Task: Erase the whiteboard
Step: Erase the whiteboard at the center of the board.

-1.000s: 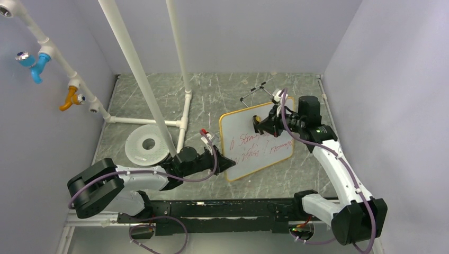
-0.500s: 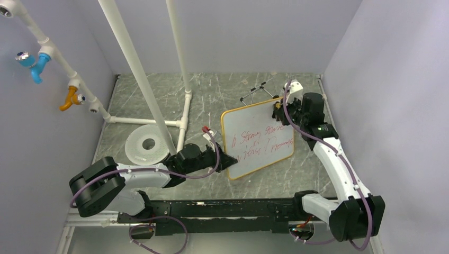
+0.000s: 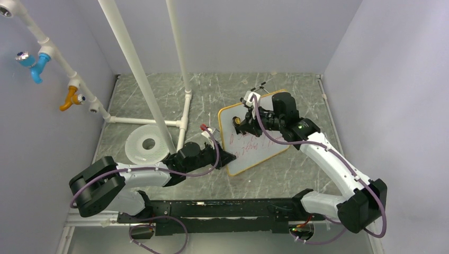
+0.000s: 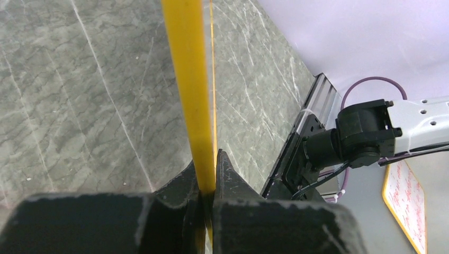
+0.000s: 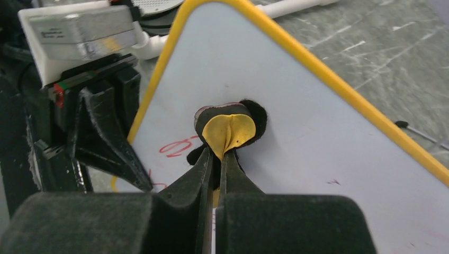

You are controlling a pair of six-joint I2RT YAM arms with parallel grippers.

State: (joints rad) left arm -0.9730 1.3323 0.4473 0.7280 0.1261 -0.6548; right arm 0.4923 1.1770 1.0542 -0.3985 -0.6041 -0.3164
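The whiteboard (image 3: 259, 148) has an orange-tan frame and red scrawl and is tilted on the table. Its upper part looks wiped white. My left gripper (image 3: 226, 159) is shut on the board's left frame edge (image 4: 191, 84), seen edge-on in the left wrist view. My right gripper (image 3: 239, 125) is shut on a small yellow and black eraser pad (image 5: 229, 129), which presses against the white surface (image 5: 317, 148) near the board's upper left. Red marks (image 5: 172, 147) remain beside and below the pad.
A round white disc (image 3: 146, 144) with a centre hole lies at the left by a white pipe frame (image 3: 182, 114). A thin black wire stand (image 3: 257, 89) lies behind the board. Side walls close in on both sides.
My right gripper has swept the pad from the board's upper right corner across to its upper left. The red writing is still there. The left gripper has kept its hold.
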